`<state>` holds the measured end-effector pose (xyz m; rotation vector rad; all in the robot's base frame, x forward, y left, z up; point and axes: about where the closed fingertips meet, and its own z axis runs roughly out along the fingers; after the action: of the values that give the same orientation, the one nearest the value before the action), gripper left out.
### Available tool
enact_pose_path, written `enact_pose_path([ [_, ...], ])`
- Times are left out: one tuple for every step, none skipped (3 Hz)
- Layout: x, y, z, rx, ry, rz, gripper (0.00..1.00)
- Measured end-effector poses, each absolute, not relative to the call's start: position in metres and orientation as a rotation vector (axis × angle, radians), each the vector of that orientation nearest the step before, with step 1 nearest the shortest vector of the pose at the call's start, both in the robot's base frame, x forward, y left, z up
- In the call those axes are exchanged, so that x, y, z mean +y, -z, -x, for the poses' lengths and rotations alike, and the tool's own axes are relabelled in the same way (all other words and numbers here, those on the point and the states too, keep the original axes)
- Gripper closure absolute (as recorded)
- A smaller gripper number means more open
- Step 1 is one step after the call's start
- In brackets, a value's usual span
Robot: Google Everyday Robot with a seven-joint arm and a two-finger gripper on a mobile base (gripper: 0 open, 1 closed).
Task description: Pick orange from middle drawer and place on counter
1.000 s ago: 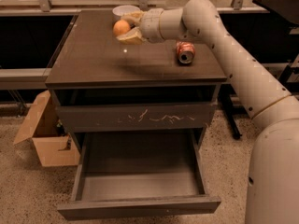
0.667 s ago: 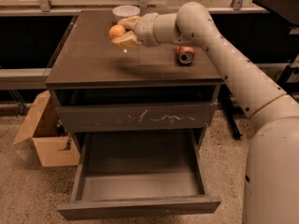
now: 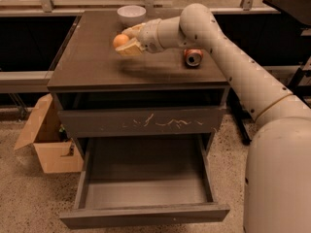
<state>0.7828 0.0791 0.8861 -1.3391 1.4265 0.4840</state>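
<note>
The orange point(image 3: 120, 41) is held between the fingers of my gripper point(image 3: 125, 41), a little above the counter point(image 3: 92, 62), over its back middle part. The gripper is shut on the orange. My arm reaches in from the right across the counter. The middle drawer point(image 3: 146, 188) is pulled out below and nothing shows inside it. The drawer above it point(image 3: 141, 123) has pale scratches on its front and is closed.
A white bowl point(image 3: 131, 14) stands at the counter's back edge, just behind the gripper. An orange-red soda can point(image 3: 193, 58) lies on its side at the counter's right. A cardboard box point(image 3: 46, 140) sits on the floor to the left of the cabinet.
The gripper with the orange has moved a little to the left over the counter. The can, bowl and drawers have not moved.
</note>
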Motion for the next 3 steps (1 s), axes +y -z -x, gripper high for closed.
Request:
enact_pose_path([
  [0.075,-0.876,-0.784,1.474,-0.518,1.351,1.0],
  [0.07,-0.864,-0.785,1.526,-0.543,1.36,1.0],
  [0.068,-0.859,-0.785,1.552,-0.55,1.365,1.0],
])
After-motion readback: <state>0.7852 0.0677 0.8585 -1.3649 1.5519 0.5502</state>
